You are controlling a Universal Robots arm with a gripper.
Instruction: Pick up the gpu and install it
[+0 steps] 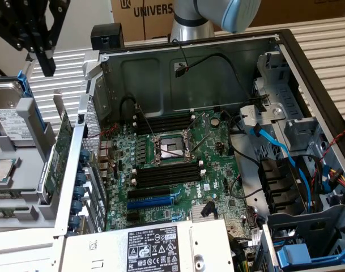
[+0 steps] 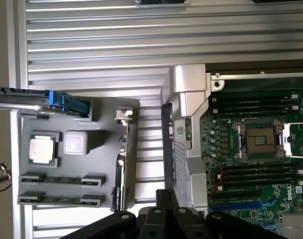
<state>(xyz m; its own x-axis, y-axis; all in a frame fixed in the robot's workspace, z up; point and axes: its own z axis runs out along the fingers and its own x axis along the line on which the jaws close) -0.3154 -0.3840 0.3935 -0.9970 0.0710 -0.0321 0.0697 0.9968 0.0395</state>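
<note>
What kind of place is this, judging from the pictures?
Probably a robotics lab bench for computer assembly: an open computer case with its motherboard, a grey parts holder with components, and a robot arm above.

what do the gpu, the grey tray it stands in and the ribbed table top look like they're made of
The gpu: a thin green board, likely fibreglass circuit laminate, going by its colour and thinness. The grey tray: even matte grey with no glare, probably plastic. The table top: ribbed, pale silver with a soft sheen, likely aluminium.
</note>
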